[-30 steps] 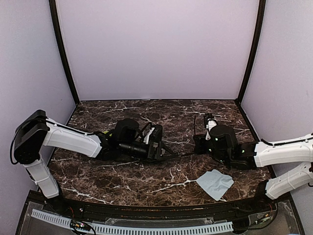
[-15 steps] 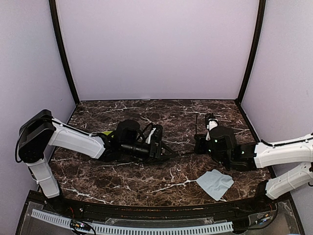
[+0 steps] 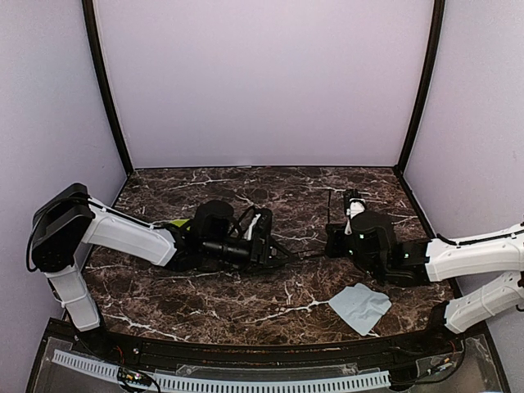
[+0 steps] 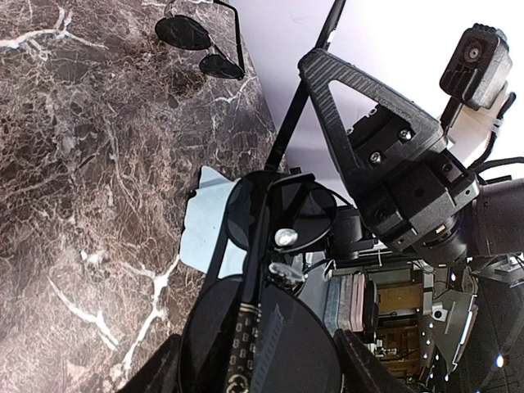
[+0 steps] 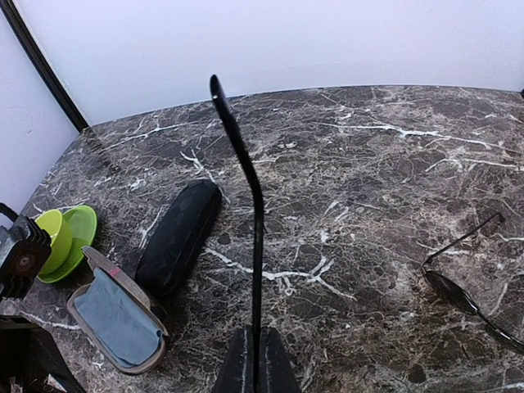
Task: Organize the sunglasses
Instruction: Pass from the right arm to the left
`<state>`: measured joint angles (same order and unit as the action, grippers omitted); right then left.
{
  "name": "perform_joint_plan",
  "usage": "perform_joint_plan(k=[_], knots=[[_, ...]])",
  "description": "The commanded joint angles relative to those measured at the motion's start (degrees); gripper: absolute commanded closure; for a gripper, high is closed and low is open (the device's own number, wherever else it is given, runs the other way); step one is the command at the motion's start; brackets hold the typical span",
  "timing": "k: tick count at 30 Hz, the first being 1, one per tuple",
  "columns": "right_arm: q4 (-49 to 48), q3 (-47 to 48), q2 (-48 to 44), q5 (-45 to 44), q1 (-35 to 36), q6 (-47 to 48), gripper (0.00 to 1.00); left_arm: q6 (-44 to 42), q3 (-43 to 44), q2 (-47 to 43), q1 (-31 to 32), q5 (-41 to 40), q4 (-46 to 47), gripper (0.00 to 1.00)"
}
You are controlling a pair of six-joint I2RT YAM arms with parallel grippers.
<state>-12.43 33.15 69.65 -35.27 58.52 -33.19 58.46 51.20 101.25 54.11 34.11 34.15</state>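
Note:
A round-lensed pair of sunglasses (image 4: 262, 327) hangs between my two grippers over the middle of the table. My left gripper (image 4: 258, 360) has a finger against each edge of the near lens. My right gripper (image 5: 255, 348) is shut on one slim temple arm (image 5: 255, 213), which rises steeply in front of its camera. From above, the left gripper (image 3: 274, 252) and right gripper (image 3: 332, 241) face each other closely. A second pair of sunglasses (image 5: 471, 299) lies flat on the marble, also seen as the far pair (image 4: 201, 45) in the left wrist view.
A closed black case (image 5: 180, 233) lies left of centre. Beside it is an open case (image 5: 115, 319) lined with a blue cloth, and a green dish with a cup (image 5: 61, 237). A loose light blue cloth (image 3: 360, 307) lies near the front right edge.
My left gripper's jaws have drawn in from wide open onto the lens, and the left arm has edged slightly right. The right arm has stayed put.

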Motion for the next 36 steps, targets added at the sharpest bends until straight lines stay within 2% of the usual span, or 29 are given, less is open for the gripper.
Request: perform_joint_plan(k=[1, 5, 17, 26, 29, 36], knots=[[-3.0, 0.1, 0.1, -0.7, 0.9, 0.3, 1.00, 0.8, -1.2, -0.3, -0.2, 0.5, 2.8, 0.53], [-3.0, 0.2, 0.4, -0.1, 1.0, 0.6, 0.98, 0.6, -1.3, -0.5, -0.2, 0.3, 2.8, 0.54], [1.1, 1.5, -1.5, 1.7, 1.1, 1.5, 0.62, -3.9, -0.6, -1.9, -0.2, -1.5, -0.7, 0.57], [4.8, 2.5, -5.3, 4.0, 0.8, 2.3, 0.43, -8.8, 0.2, -3.4, -0.4, -3.6, -4.7, 0.58], [6.6, 3.2, -6.3, 6.3, 0.4, 3.0, 0.29, -10.5, 0.2, -4.1, -0.5, -4.2, -5.4, 0.58], [10.4, 3.0, -12.4, 13.4, -2.1, 4.1, 0.25, -14.6, 0.1, -5.7, -0.8, -6.0, -7.7, 0.59]])
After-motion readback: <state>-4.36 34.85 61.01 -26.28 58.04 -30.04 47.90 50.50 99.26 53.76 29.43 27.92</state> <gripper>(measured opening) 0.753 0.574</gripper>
